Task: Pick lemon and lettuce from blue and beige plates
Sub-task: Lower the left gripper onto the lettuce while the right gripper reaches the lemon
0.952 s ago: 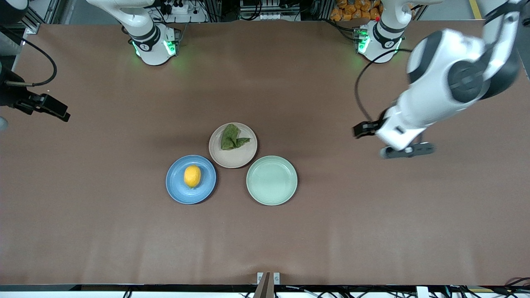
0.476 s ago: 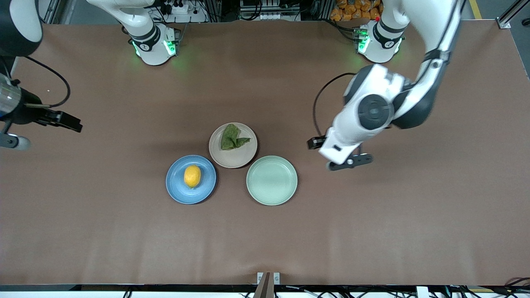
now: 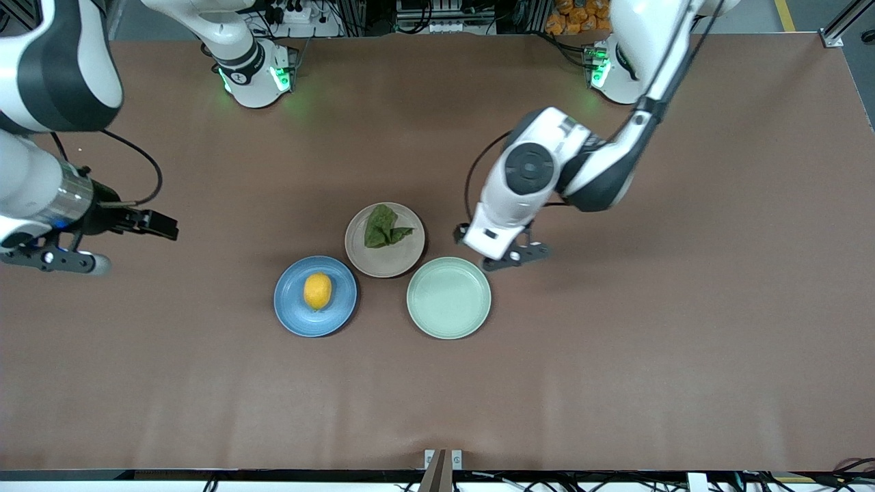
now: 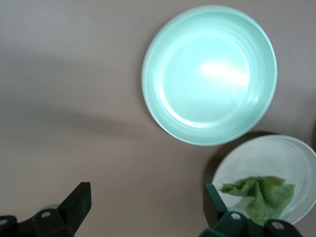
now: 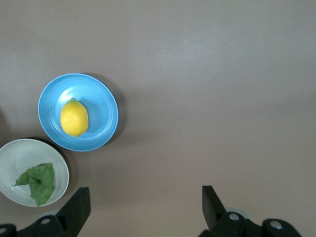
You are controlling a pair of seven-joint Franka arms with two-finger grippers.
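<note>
- Front view: lemon [image 3: 317, 291] is seen lying on the blue plate [image 3: 294, 318], and the lettuce [image 3: 384, 227] is seen lying on the beige plate [image 3: 386, 263], on the part of it farther from the front camera. The two plates are set edge to edge near the middle of the brown table [image 3: 615, 355], the blue one nearer the camera and toward the right arm's end. A mint-green plate [image 3: 448, 298] is placed just beside the beige one, toward the left arm's end. The left gripper [image 3: 509, 257] is held over bare table close by the green plate's rim, nothing in it. The right gripper [image 3: 51, 260] is held over the table at the right arm's end, well apart from the plates.
- Left wrist view: the left gripper [image 4: 145, 207] is shown with its fingers [image 4: 76, 200] spread wide and only table between them. The mint-green plate [image 4: 163, 113] is seen below, and the beige plate [image 4: 296, 158] with the lettuce [image 4: 259, 195] on it lies beside one finger.
- Right wrist view: the right gripper [image 5: 143, 207] is shown with its fingers [image 5: 212, 202] parted and nothing held. The lemon [image 5: 74, 118] is seen resting on the blue plate [image 5: 101, 101], and the lettuce [image 5: 37, 182] on the beige plate [image 5: 19, 155], both plates well off to one side of the fingers.
</note>
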